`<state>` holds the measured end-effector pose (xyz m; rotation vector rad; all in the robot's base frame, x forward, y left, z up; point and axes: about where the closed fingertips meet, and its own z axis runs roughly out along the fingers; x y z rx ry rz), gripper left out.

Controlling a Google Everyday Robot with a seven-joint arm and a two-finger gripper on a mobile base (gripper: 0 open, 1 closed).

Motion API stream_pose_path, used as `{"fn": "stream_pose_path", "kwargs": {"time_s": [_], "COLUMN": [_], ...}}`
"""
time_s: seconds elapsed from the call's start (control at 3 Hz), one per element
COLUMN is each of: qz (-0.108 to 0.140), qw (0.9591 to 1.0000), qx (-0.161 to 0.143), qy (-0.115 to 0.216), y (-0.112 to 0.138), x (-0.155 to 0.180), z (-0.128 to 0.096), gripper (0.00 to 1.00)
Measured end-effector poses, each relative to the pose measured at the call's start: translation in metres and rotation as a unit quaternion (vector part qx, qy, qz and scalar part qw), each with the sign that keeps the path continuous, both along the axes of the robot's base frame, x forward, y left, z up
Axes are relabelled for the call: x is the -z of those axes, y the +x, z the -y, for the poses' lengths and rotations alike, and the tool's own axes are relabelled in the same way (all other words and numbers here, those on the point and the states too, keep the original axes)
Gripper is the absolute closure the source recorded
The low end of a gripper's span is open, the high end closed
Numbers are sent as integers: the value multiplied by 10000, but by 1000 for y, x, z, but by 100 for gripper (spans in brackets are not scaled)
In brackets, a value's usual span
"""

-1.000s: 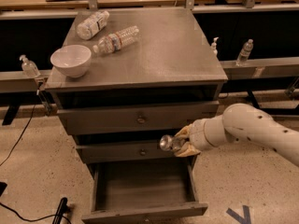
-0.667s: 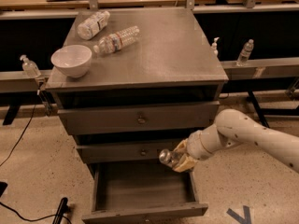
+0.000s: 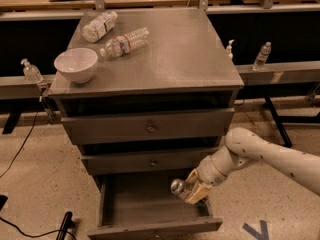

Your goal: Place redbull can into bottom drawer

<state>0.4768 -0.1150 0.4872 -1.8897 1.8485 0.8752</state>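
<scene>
- The redbull can [image 3: 178, 187] had dropped over the last second from level with the middle drawer's front to just inside the open bottom drawer [image 3: 131, 206]. It sat tilted over the right rear part of the cavity, with its shiny end turned toward the camera.
- The can was in the air and not yet resting on the drawer floor, though how much clearance was left under it could not be judged from this angle.
- The gripper [image 3: 192, 190] had come down with the can, its tan fingers [image 3: 201, 193] closed narrowly around the can's body and still carrying it.
- The arm [image 3: 260, 151] reached in from the right and had bent lower at the wrist, which now sat just beside the drawer's right wall.
- The bottom drawer was pulled well out and showed a bare grey interior. The middle drawer [image 3: 150, 161] and top drawer [image 3: 150, 128] above it were closed or nearly so.
- On the cabinet top [image 3: 190, 54], the white bowl [image 3: 76, 64] and two water bottles [image 3: 124, 41] lay unmoved.
- By my reading, the carry was nearly done. What remained was a short further descent, a release, and a withdrawal past the middle drawer's front without clipping it.
</scene>
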Motion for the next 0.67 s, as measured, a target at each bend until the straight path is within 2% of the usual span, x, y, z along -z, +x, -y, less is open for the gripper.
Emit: {"fn": "stream_pose_path", "kwargs": {"time_s": [0.33, 0.67], "qz": [26, -26], "qw": [10000, 9998], "qx": [10, 217], "qy": [-3, -47], "y": [1, 10], "x": [-1, 23], "z": [0, -6], "gripper": [100, 100]}}
